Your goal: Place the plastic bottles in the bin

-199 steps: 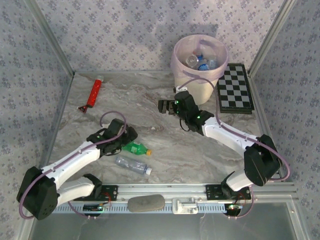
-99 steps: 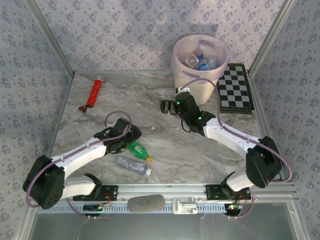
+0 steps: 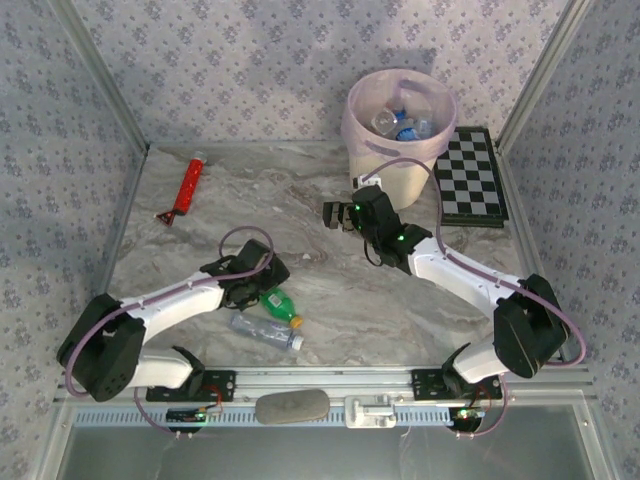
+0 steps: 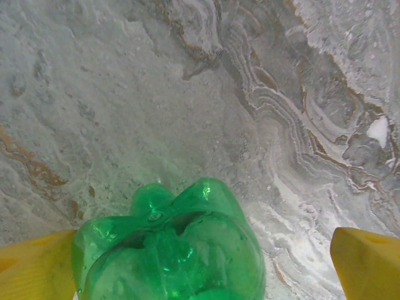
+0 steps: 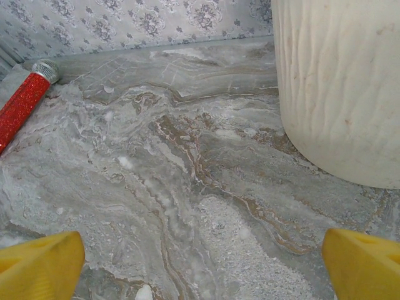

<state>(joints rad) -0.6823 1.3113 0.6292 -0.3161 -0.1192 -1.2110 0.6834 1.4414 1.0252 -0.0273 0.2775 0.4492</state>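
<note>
clear bottle (image 3: 265,330): nearest the arm bases, lying flat on the marble table (image 3: 330,290), white cap end to the right, nothing gripping it.
green bottle (image 3: 279,305): lying flat just beyond the clear one; can't tell if they touch. Yellow cap points near-right, base end far-left under the left gripper.
left gripper (image 3: 257,287): low over the green bottle's base end. In the wrist view its yellow fingers (image 4: 37,265) are spread wide with the lobed base between them.
key relation: bottle's long axis runs from the fingers toward near-right. The fingers straddle the base, which sits off-centre, against or almost against the picture-left finger, with a big gap to the other.
step (judgement): grasp lined up, not closed.
risk (judgement): closing may shove the bottle sideways before it bites.
nearer arm: left, for both loose bottles; right is well apart.
right gripper (image 3: 332,214): mid-table, fingers (image 5: 37,262) wide apart, nothing between them, bin wall near.
red tube (image 3: 188,184): far left, not a target.
checkerboard (image 3: 470,178): flat, just right of the bin.
bin (image 3: 400,180): far centre-right, upright, lilac liner, several bottles inside.
</note>
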